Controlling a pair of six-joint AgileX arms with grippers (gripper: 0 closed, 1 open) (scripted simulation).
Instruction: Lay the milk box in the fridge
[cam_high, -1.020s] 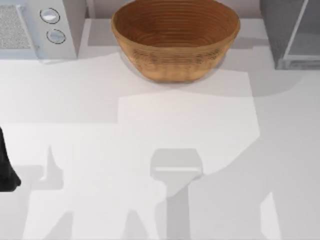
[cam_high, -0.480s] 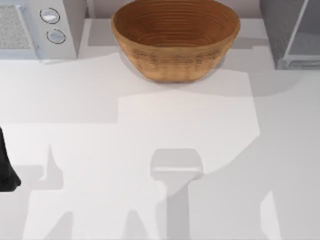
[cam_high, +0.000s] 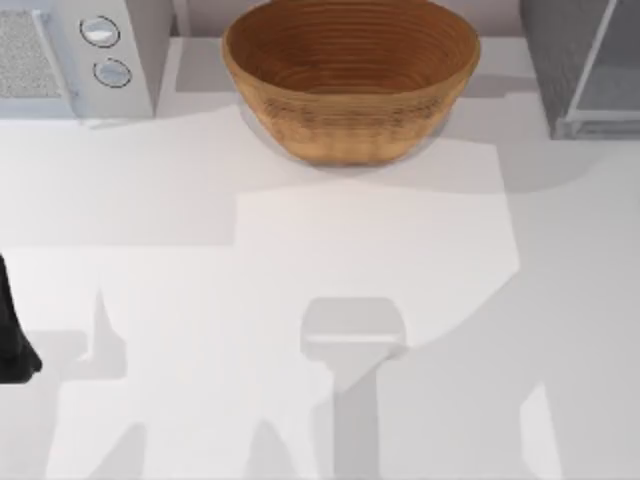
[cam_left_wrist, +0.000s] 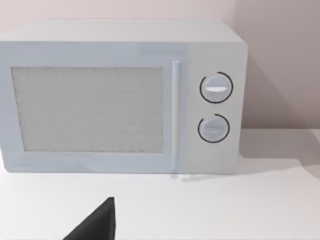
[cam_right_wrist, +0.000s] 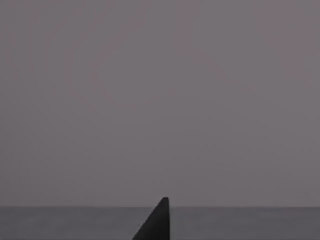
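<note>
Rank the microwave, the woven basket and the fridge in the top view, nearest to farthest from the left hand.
Measured from the left arm, seen at the table's left edge:
1. Microwave, back left corner.
2. Woven basket, back centre.
3. Fridge, back right corner, clearly farthest.

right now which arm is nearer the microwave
Left. The left arm sits at the table's left edge, in front of the microwave at the back left corner, apart from it. The right arm's fingertip faces a plain grey surface; its distance cannot be told.
</note>
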